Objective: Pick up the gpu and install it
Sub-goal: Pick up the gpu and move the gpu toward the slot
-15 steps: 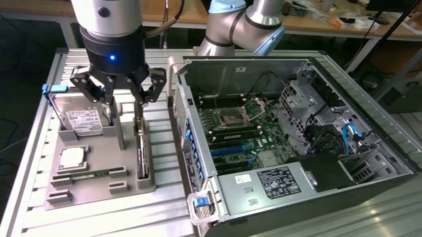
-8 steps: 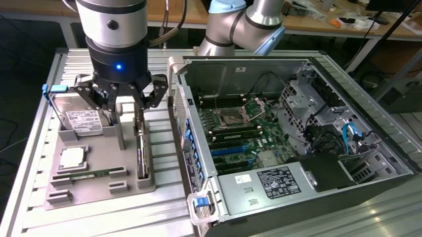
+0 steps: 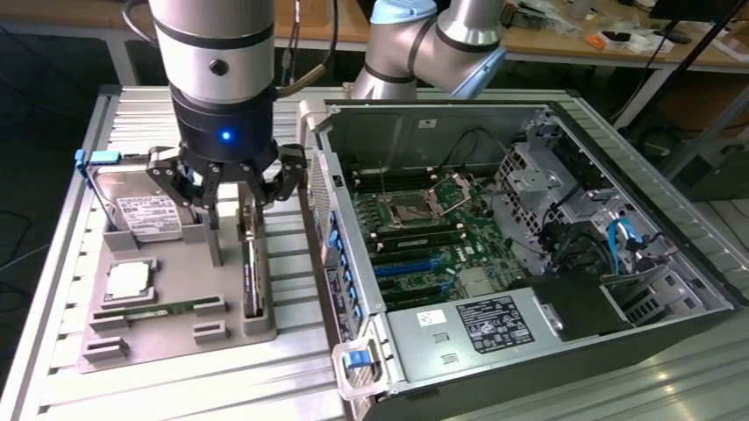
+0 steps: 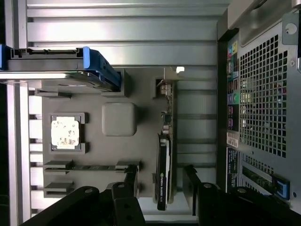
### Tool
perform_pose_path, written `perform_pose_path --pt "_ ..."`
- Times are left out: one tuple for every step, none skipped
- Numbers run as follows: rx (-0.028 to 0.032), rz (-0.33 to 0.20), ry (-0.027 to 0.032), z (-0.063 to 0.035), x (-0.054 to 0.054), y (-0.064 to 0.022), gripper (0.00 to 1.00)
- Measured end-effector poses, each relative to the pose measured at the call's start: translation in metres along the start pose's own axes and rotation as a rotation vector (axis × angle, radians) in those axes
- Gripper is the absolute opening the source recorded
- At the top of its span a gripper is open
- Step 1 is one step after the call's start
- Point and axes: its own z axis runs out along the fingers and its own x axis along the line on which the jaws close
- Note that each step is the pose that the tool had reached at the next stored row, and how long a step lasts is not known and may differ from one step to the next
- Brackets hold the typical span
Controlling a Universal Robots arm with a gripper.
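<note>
Black slim gpu card (image 3: 249, 272) stands on edge under the open dark pincer (image 3: 231, 200), so a badly centred grip may tip it.

The gpu (image 3: 251, 281) stood upright on its long edge, seated in a slot of the grey holder (image 3: 164, 329) and not yet lifted. It sat along the holder's side nearest the open computer case (image 3: 398, 132). It was a slim, long card with a dark board. From the wrist view the gpu (image 4: 164, 160) ran parallel to the case's perforated rear panel (image 4: 263, 94), near it but apart. Its silver bracket (image 4: 164, 84) was at one end and the black cooler covered the other half.
</note>
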Motion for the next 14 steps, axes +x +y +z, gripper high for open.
perform_pose_path --pt "0.0 0.0 0.0 0.0019 -0.001 -0.0008 0.51" --pt "0.0001 0.0 0.0001 0.0036 -0.002 -0.0015 0.51" --pt "0.0001 0.0 0.0 0.0054 -0.003 -0.0022 0.51" --pt "0.0001 0.0 0.0 0.0071 -0.003 -0.0029 0.51" --pt "0.0 0.0 0.0 0.0089 -0.004 -0.0037 0.51" --pt "0.0001 0.0 0.0001 0.0107 -0.005 -0.0043 0.51" --pt "0.0001 0.0 0.0001 0.0129 -0.006 -0.0051 0.51" --pt "0.0001 0.001 0.0001 0.0154 -0.007 -0.0058 0.51" --pt "0.0001 0.001 0.0001 0.0173 -0.007 -0.0062 0.51" --pt "0.0001 0.001 0.0 0.0197 -0.008 -0.0064 0.51" --pt "0.0 0.001 0.0 0.0215 -0.008 -0.0066 0.51" --pt "0.0 0.001 -0.0001 0.0234 -0.008 -0.0068 0.51" --pt "0.0 0.002 -0.0001 0.0252 -0.008 -0.007 0.51" --pt "0.0001 0.002 0.0 0.027 -0.008 -0.0071 0.51"
